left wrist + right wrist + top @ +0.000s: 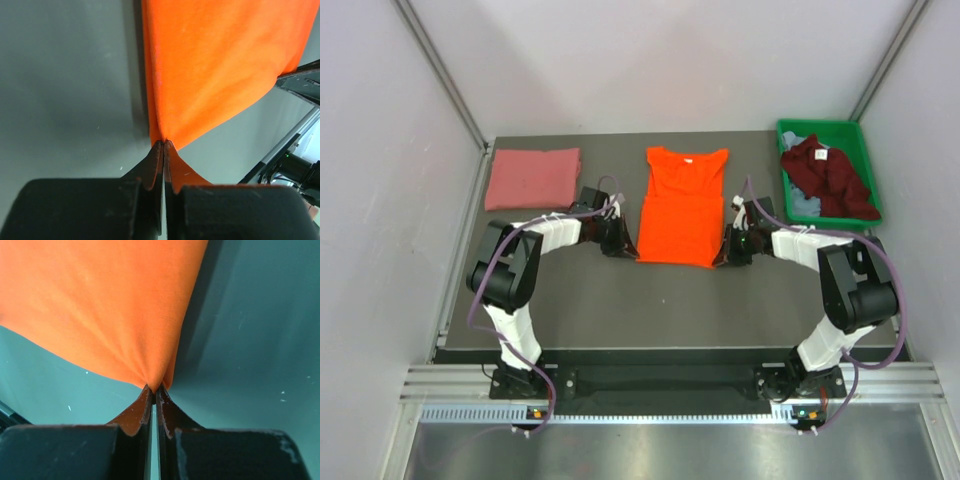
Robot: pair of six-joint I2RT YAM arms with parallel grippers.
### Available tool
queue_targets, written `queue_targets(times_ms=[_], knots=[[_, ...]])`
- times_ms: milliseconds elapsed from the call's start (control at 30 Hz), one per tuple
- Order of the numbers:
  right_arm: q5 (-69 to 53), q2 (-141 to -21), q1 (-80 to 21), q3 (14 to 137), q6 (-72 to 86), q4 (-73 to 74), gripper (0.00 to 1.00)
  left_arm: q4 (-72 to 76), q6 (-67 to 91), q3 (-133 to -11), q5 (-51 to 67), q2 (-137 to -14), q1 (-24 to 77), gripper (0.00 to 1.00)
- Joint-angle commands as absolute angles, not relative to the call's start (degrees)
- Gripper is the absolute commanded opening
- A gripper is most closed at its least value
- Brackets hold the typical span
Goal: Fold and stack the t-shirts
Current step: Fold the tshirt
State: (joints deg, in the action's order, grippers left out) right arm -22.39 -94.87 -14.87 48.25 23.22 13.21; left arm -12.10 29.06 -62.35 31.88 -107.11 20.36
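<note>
At mid-counter: the orange t-shirt (682,205) lies flat on the counter (650,300), collar far, hem near.
Left tool (163,145): pinched tight on the near-left hem corner, cloth tenting up into the tips.
Right tool (152,389): clamped on the near-right corner, same tent.
Why: matched corner grips should pull the hem evenly away from the collar, a straightening by my read.
Far left: the salmon pink t-shirt (532,178) sits folded, likely the stack's base.
Far right: the maroon t-shirt (825,175) is heaped over the blue-grey t-shirt (803,205) in the green bin (865,160), both unfolded.

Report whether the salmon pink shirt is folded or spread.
Folded: the salmon pink cloth t-shirt lies as a compact rectangle, no sleeves showing.
</note>
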Motion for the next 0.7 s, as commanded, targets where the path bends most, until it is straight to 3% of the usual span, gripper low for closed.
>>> queue_targets(times_ms=[0,667], knots=[[-21.36,-92.64,-14.06,47.2,22.76,12.66,0.0,-9.15,30.23,-60.04,32.08,-103.98,20.83,0.0],[-20.39,-87.19,-14.24,39.82,22.85,10.02,0.02,-10.54,29.62,-58.71,30.59,-103.27,21.53,0.0]])
